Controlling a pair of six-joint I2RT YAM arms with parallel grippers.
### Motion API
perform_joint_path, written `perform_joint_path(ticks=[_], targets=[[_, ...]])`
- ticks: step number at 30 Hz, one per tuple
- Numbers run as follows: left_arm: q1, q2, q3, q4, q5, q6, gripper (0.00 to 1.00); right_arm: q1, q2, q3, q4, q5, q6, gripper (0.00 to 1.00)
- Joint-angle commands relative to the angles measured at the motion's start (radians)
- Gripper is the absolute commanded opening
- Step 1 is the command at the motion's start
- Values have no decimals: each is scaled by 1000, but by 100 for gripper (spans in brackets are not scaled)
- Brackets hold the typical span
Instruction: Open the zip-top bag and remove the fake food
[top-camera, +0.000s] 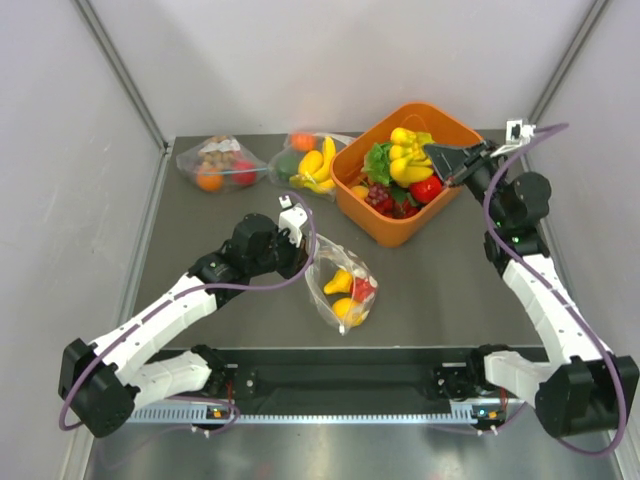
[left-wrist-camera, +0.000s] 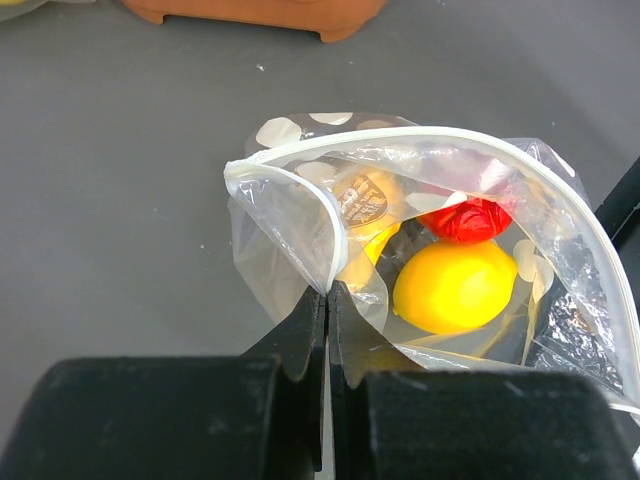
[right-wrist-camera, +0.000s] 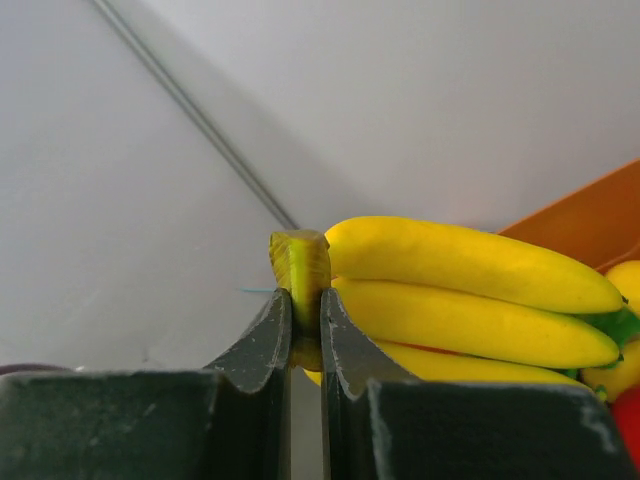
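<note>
– Well, any writing I can use?
– Only a round brown label on a yellow piece inside the zip-top bag; its print is too blurred to read.
– What's in that bag?
– A lemon, a red fruit and that yellow piece. Your left gripper is pinched tight on the white zip rim, mouth gaping, over the dark grey table on the near side of the orange bin.
– And my right?
– Your right gripper is clamped on the stem of the banana bunch, above that bin of toy produce. A plain bag and a second plain bag lie at the back; pale walls around
</note>
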Motion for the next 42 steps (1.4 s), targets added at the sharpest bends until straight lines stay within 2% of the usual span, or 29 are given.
perform_joint_path(ticks=[1, 9, 11, 12, 13, 14, 15, 16, 17, 18, 25, 31, 38, 42], targets=[[4, -31, 33, 20, 14, -2, 0, -18, 72, 108, -64, 93, -195, 0], [4, -34, 34, 23, 28, -2, 0, -16, 302, 233, -78, 263, -353, 0], [4, -39, 33, 25, 34, -2, 0, -16, 336, 271, -86, 295, -379, 8], [4, -40, 33, 26, 41, -2, 0, -16, 368, 291, -109, 303, -391, 14], [4, -43, 33, 26, 51, 0, 0, -16, 383, 329, -127, 314, -408, 39], [4, -45, 33, 28, 54, 0, 0, -16, 396, 346, -155, 320, -419, 52], [4, -48, 33, 28, 54, 0, 0, -16, 409, 360, -165, 329, -434, 60], [4, -54, 33, 28, 54, 0, 0, -16, 411, 374, -175, 344, -439, 80], [4, -57, 31, 28, 57, 0, 0, -16, 408, 376, -184, 357, -445, 92], [4, -60, 31, 31, 60, 0, 0, -16, 394, 377, -192, 367, -459, 99], [4, -71, 29, 37, 84, -2, 0, -16, 221, 279, -193, 429, -490, 100], [4, -80, 29, 37, 91, -5, 0, 1, -4, 156, -204, 374, -476, 100], [4, -89, 25, 42, 98, -5, 0, 90, -205, 78, -363, 351, -470, 100], [4, -95, 25, 43, 104, -5, 0, 188, -293, 18, -432, 308, -457, 100]])
